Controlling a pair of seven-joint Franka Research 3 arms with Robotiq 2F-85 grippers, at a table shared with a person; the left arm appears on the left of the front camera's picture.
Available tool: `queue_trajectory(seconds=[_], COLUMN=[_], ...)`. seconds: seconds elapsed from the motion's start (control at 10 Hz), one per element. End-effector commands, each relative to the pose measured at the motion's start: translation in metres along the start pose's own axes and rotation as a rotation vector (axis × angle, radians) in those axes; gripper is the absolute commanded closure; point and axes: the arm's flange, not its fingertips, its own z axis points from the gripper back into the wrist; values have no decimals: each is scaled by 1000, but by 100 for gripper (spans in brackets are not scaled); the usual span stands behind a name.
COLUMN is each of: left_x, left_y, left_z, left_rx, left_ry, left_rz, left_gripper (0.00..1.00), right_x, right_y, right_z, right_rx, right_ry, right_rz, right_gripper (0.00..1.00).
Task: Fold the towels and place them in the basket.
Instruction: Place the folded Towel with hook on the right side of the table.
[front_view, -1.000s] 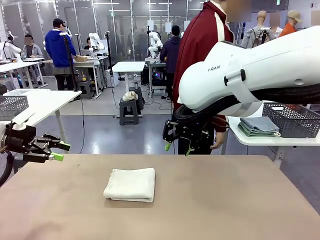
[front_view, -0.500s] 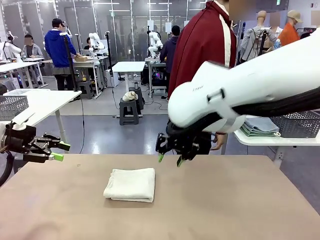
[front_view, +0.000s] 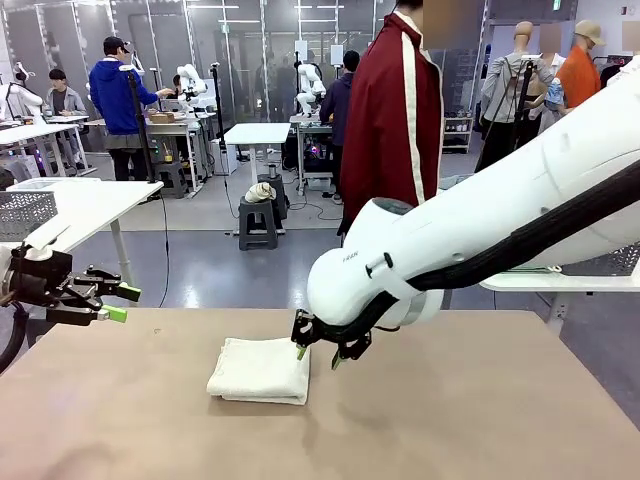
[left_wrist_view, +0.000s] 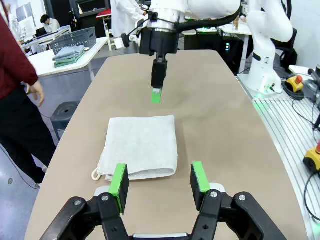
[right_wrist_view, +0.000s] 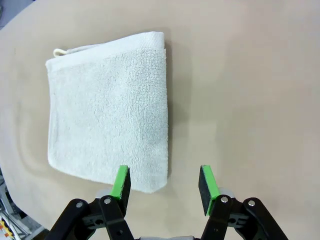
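Note:
A cream-white towel lies folded on the tan table, left of centre. It also shows in the left wrist view and close up in the right wrist view. My right gripper hangs open just over the towel's right edge. One green pad is above the towel's corner and the other is over bare table. My left gripper stands open and empty off the table's left end, its fingers pointing at the towel. The dark mesh basket stands on a white side table beside folded bluish cloth.
A person in a dark red jacket stands past the far edge, back turned, one hand hanging near the table corner. A paler mesh basket sits on another side table at the left. My right arm's white forearm spans the right half.
My right arm has swung down and leftward from beyond the far edge until its gripper is over the towel's right edge. The person has turned away. The left arm has stayed still.

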Motion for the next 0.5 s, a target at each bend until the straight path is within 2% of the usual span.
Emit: queue_trajectory(seconds=[0.0, 0.4], left_x=[1, 1], left_y=[-2, -2], left_z=[1, 1], left_rx=[1, 1], left_ry=[-2, -2], left_rz=[-1, -1], left_gripper=[36, 36], right_x=[6, 27], right_y=[19, 34], right_z=[-14, -35], right_rx=[-12, -81], right_ry=[-20, -22], right_rz=[-53, -53], right_gripper=[30, 30])
